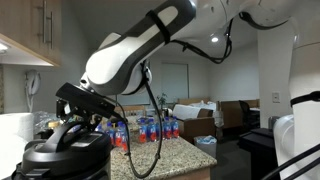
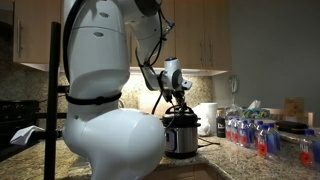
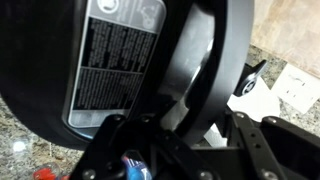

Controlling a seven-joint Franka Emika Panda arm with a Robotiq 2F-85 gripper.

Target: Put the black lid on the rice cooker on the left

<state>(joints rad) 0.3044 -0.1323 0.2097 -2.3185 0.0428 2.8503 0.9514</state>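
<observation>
The black lid (image 3: 110,70) fills most of the wrist view, with a white printed label on it and its arched handle running down between my fingers. My gripper (image 3: 185,125) is part open at the black lid. In an exterior view the gripper (image 2: 177,97) points down over the steel-bodied rice cooker (image 2: 181,140), and the lid (image 2: 180,117) lies at the cooker's top. In an exterior view the gripper (image 1: 82,108) hangs just above the lid's black dome (image 1: 65,152). I cannot tell whether the lid rests fully on the rim.
Several small bottles (image 1: 150,128) with blue and red labels stand on the granite counter (image 1: 175,155) beside the cooker, and they show again as bottles (image 2: 250,132). A white paper towel roll (image 2: 207,118) stands behind the cooker. Wall cabinets (image 2: 200,35) hang above.
</observation>
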